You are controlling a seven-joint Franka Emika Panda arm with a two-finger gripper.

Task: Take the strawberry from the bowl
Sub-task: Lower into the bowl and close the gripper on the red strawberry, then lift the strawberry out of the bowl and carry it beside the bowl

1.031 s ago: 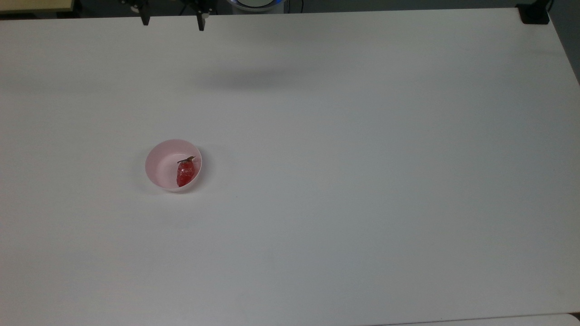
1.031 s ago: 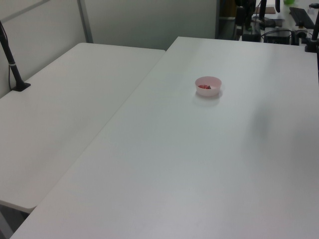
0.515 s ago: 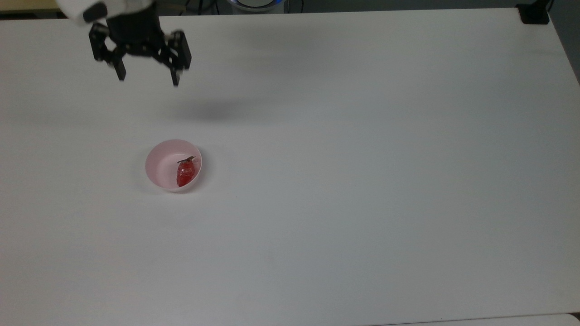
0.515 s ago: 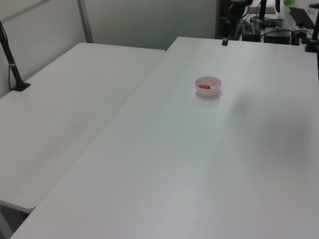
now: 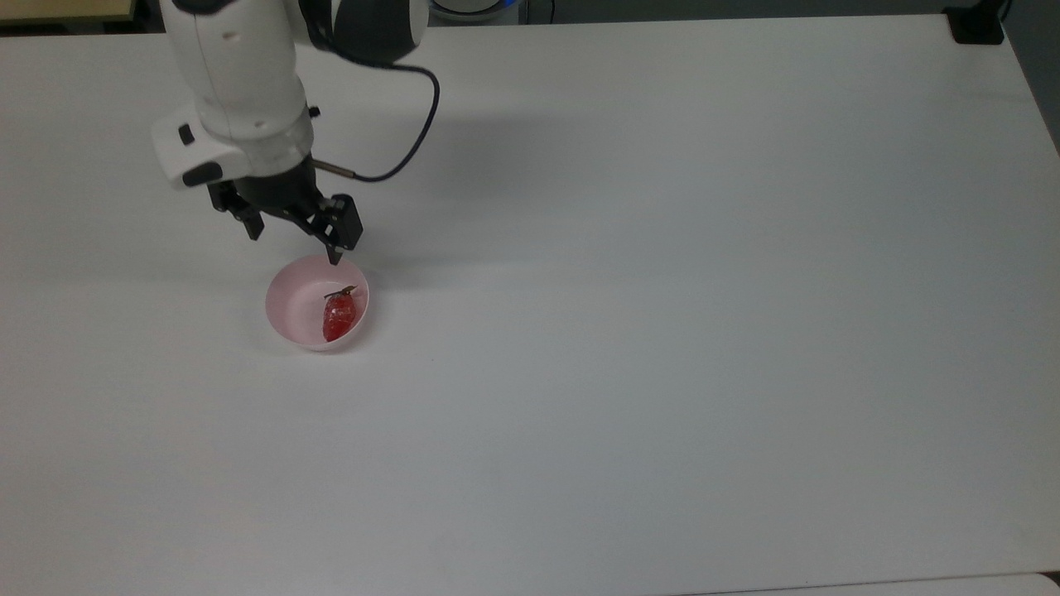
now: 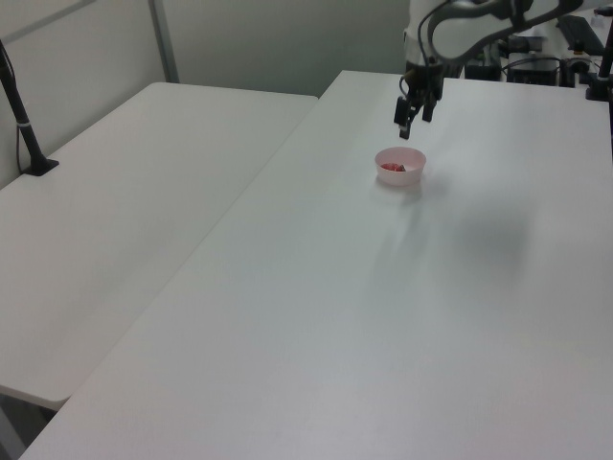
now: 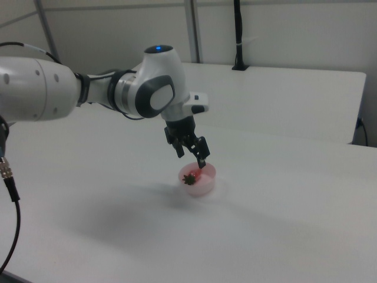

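Glossy red strawberry (image 5: 339, 317) in a smooth, perhaps plastic bowl (image 5: 290, 306) on a matt table (image 5: 662, 331).

Wide white bench (image 5: 662, 331), smooth and matte, with soft grey shadows on it. Resting directly on it: small pale pink bowl (image 5: 290, 308), toward the top view's left, well apart from every edge. Black clamp base (image 5: 977, 25) at the top view's upper right corner. In the left view, second white bench (image 6: 124, 240) butted alongside, carrying a black post (image 6: 21, 120).
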